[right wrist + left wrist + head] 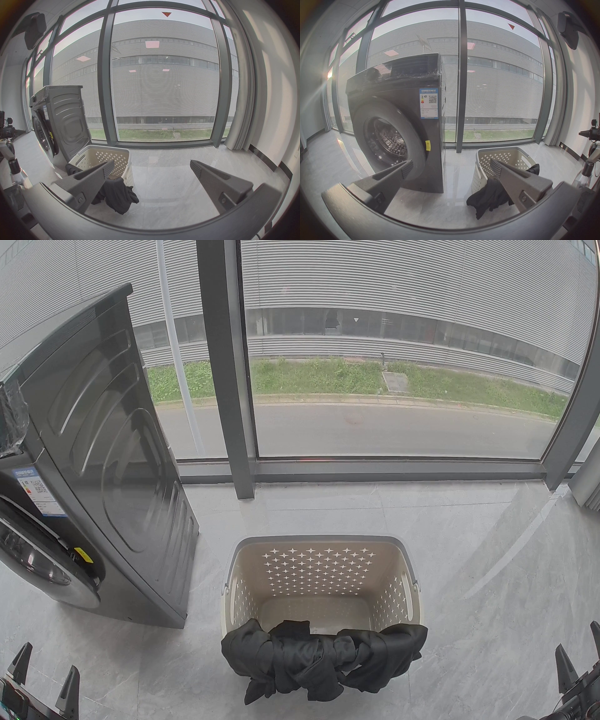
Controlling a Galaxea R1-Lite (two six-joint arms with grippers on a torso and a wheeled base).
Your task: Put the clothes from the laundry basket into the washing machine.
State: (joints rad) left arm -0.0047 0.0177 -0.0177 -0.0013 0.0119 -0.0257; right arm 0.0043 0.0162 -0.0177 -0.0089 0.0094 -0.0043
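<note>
A cream laundry basket (322, 568) stands on the floor in the middle, with a black garment (319, 660) draped over its near rim. The dark grey washing machine (94, 452) stands to the left, and its round glass door covers the drum opening (386, 142). My left gripper (44, 674) sits low at the bottom left, open and holding nothing, well short of both. My right gripper (581, 652) is at the bottom right, also open and apart from the basket (103, 159). The same black garment (489, 195) hangs over the basket's edge (117, 193).
Tall glass windows with a dark frame post (225, 365) rise behind the basket. Pale tiled floor (487, 565) stretches to the right. A curtain (247, 93) hangs at the far right wall. My own other arm shows off to one side.
</note>
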